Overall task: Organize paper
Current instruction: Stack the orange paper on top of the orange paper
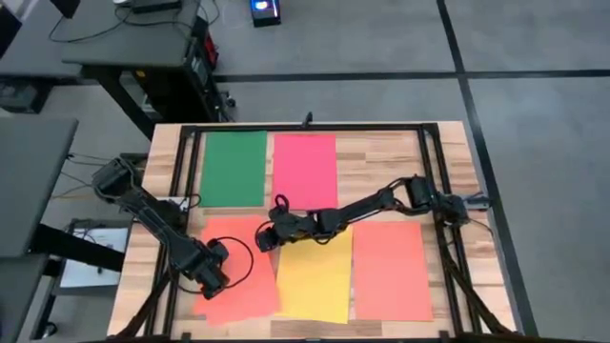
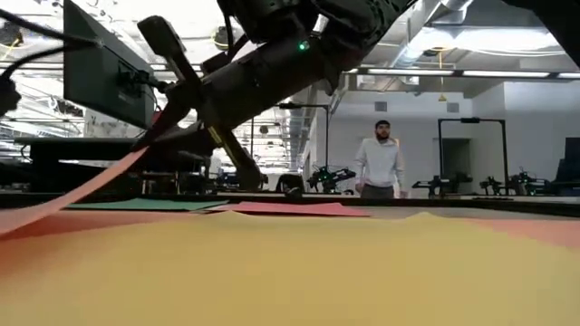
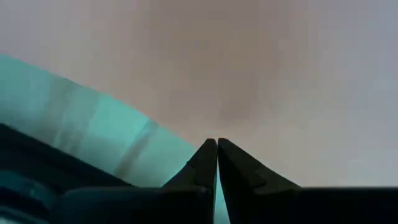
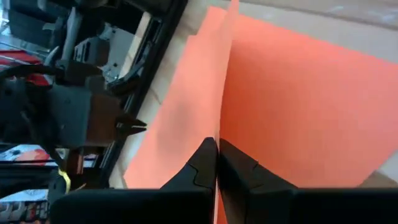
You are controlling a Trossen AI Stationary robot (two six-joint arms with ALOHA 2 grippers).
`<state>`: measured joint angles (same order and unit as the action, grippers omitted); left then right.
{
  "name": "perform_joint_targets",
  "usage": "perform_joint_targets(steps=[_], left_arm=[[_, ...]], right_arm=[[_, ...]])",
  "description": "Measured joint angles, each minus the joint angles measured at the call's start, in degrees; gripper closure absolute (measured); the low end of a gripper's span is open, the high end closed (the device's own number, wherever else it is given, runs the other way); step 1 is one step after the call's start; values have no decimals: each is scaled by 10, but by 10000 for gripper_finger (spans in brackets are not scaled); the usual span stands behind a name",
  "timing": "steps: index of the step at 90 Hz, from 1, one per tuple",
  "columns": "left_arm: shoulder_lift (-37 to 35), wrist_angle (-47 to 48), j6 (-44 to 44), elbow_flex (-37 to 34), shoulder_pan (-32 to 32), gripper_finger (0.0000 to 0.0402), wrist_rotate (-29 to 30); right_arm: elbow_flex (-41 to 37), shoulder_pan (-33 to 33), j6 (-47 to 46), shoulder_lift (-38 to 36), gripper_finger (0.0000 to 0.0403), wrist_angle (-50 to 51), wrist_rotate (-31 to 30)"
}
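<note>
Nearest us lay the flat yellow paper sheet (image 1: 315,276), between two orange paper sheets (image 1: 391,270). We saw the right gripper (image 1: 264,238) pinched tight on the left orange sheet's (image 4: 186,124) raised edge at the table's (image 1: 381,162) centre. Left gripper (image 1: 215,277) sat over that sheet's front corner, fingers (image 3: 205,165) pressed together. Green sheet (image 1: 234,168) and pink-red sheet (image 1: 305,170) lay flat at the back.

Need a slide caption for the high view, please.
Right gripper lifts an orange sheet's corner beside the yellow sheet; left gripper hovers over it.
</note>
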<state>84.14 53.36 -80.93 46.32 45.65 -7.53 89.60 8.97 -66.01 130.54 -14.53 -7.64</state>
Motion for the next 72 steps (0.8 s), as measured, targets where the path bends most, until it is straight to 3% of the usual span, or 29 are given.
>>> perform_joint_targets(steps=[18, 40, 60, 72], left_arm=[[0, 72, -28, 48, 26, 402, 51], [6, -13, 4, 80, 78, 402, 136], [57, -84, 3, 80, 115, 402, 134], [85, -119, -4, 80, 130, 402, 124]], right_arm=[[0, 0, 6, -1, 403, -20, -2], [0, -2, 5, -1, 403, -22, -3], [0, -7, 28, -1, 400, 3, -2], [0, -7, 31, -1, 373, 15, 1]])
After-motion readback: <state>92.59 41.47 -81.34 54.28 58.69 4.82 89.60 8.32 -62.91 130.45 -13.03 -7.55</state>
